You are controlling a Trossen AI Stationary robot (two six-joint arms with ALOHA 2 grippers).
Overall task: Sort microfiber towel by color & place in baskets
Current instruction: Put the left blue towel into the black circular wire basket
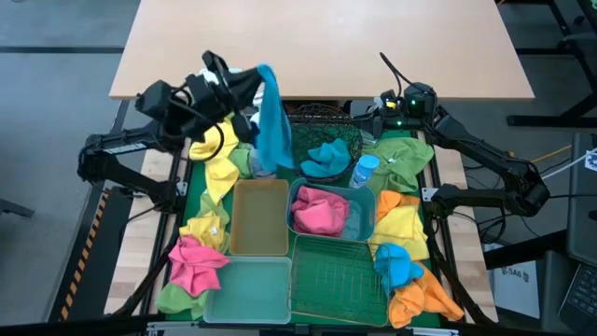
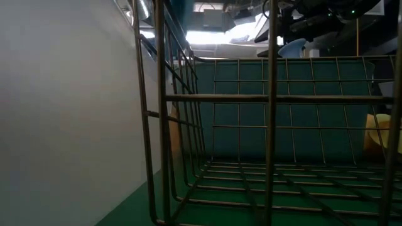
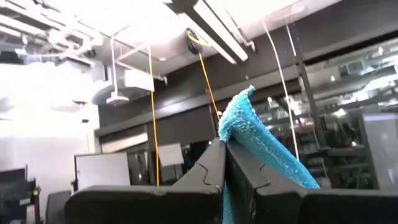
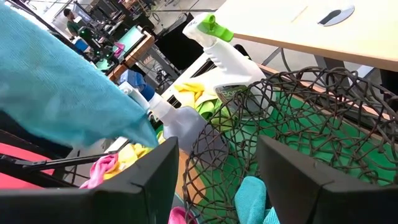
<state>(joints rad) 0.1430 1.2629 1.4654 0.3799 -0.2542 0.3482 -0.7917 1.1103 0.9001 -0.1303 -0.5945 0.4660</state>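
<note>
My left gripper (image 1: 258, 77) is raised over the far left of the green mat, shut on a blue microfiber towel (image 1: 273, 121) that hangs from it. My right gripper (image 4: 214, 180) stands open beside the round black wire-mesh basket (image 1: 328, 135), touching nothing. Another blue towel (image 1: 325, 159) lies inside that basket. A pink towel (image 1: 319, 213) lies in the teal bin (image 1: 366, 213). The amber bin (image 1: 259, 217), pale-green bin (image 1: 247, 289) and green wire basket (image 1: 338, 275) hold no towel. Loose yellow (image 1: 219, 159), pink (image 1: 194, 263), green, orange (image 1: 424, 299) and blue towels lie along both sides. My left gripper pinches the blue towel between its two shut fingers (image 3: 211, 168), close to one end. A short corner (image 3: 239, 112) sticks out past the fingertips. The fingers slant upward. The rest of the towel (image 1: 275, 140) hangs slack below the gripper, beside the black basket.
A clear spray bottle with a blue cap (image 1: 364, 171) stands to the left of the black basket. A white spray bottle with a green nozzle (image 4: 217, 59) is beyond the basket. A bare wooden tabletop (image 1: 317, 37) lies at the far side.
</note>
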